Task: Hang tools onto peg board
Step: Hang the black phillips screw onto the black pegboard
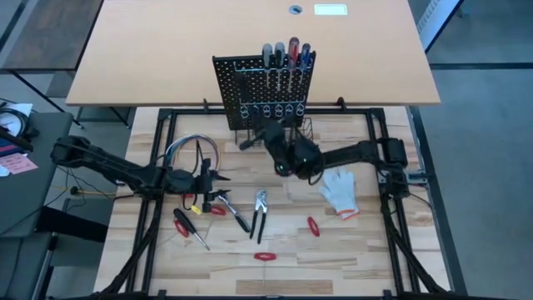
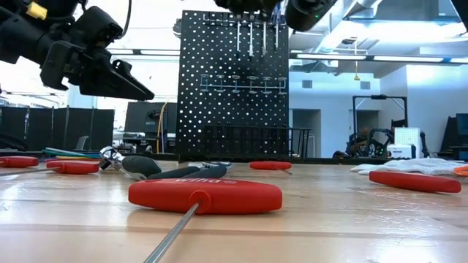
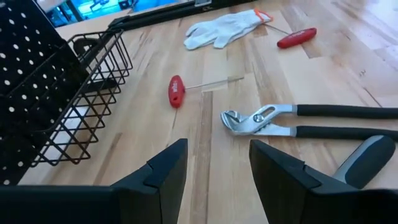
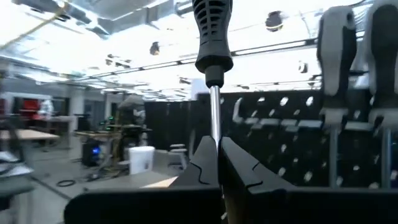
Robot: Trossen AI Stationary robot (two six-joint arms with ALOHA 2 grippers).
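Looking down from the high view: my right gripper [image 1: 265,133] sits at the foot of the peg board [image 1: 226,87], which stands upright at the table's far edge with several screwdrivers [image 1: 286,53] already in its ring holders. My left gripper [image 1: 218,177] hovers over the table's left half, beside the cable bundle [image 1: 190,148]. Loose tools lie in front of it: pliers [image 1: 261,204], a red-and-black screwdriver [image 1: 181,223], and red T-handle drivers [image 1: 313,226]. White glove [image 1: 341,190] lies right of centre.

Low view: left gripper [image 2: 139,91] hangs above the table, clear of it, left of the board [image 2: 190,80]. A red T-handle [image 2: 205,196] lies nearest the camera; others [image 2: 415,180] lie further back. Screwdriver shafts [image 2: 251,36] hang through the board's rings.

Left wrist view: my fingers [image 3: 168,171] stand apart with nothing between them. Beyond them lie the pliers [image 3: 261,121], a red driver [image 3: 176,91], the glove [image 3: 221,28] and the wire basket [image 3: 93,93].

Right wrist view: my right fingers [image 4: 202,162] are closed on the metal shaft of a black-handled screwdriver [image 4: 212,31], held upright. The board [image 4: 292,137] is just behind, with hung handles [image 4: 339,56] alongside.
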